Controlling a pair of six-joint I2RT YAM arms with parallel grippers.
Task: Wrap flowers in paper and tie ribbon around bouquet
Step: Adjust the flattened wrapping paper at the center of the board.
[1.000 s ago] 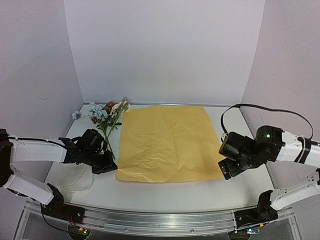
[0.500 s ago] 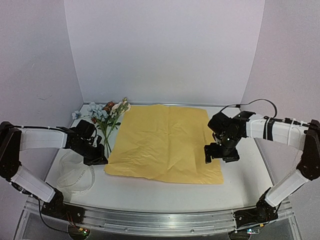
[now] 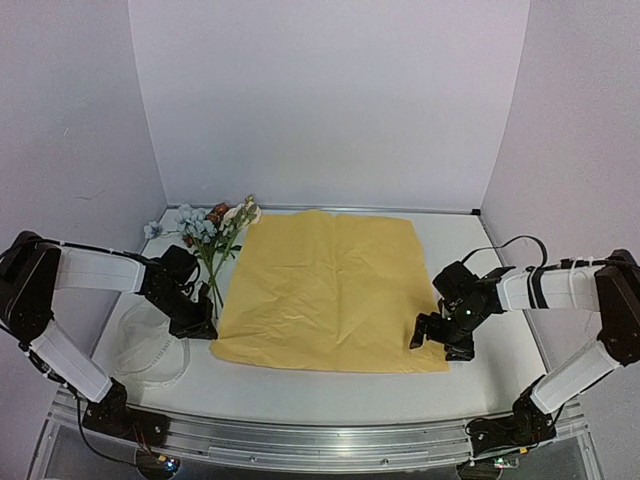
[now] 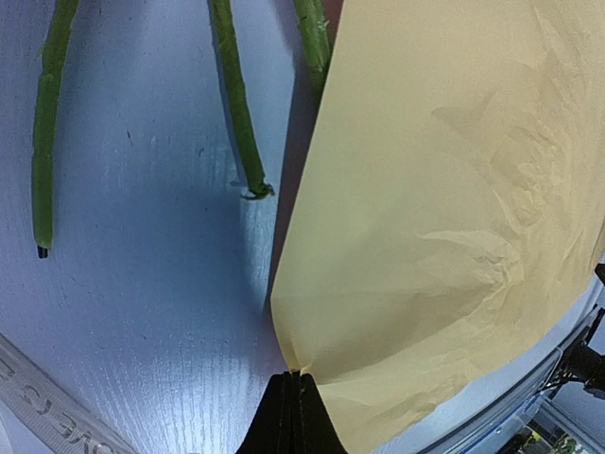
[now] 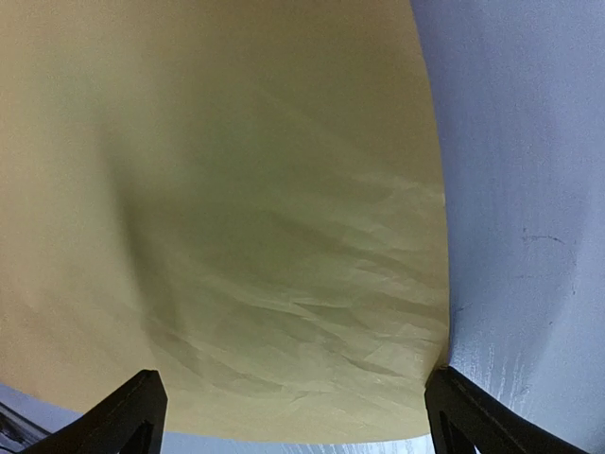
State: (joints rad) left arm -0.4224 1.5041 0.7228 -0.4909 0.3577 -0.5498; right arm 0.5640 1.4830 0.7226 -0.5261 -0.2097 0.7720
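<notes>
A large, crinkly, yellow-orange rectangular sheet of paper lies spread flat over the middle of the white counter, with creases running across it and its long edges running left to right. At about 10 o'clock from the sheet's centre, a small bunch of artificial flowers with pale blue, white and brown-cream blooms lies on the counter. The blooms point toward the back wall, and the thin green stems trail toward the near edge, just beside the sheet's left edge. One stem passes under that edge in the left wrist view. At about 8 o'clock, near the counter's front left, a long narrow translucent white ribbon sits in loose loops, apart from the paper. A strip of it with dark lettering shows at the lower left of the left wrist view. The left gripper is low at the sheet's near-left corner, its fingers pressed fully together and pinching the very tip of that corner, which lifts slightly off the counter and casts a shadow. The right gripper is at about 4 o'clock, over the sheet's near-right corner. Its fingers are spread as wide as they go, one over the paper and one past its right edge above bare counter, and they hold nothing. Whether the tips touch the sheet cannot be told.
</notes>
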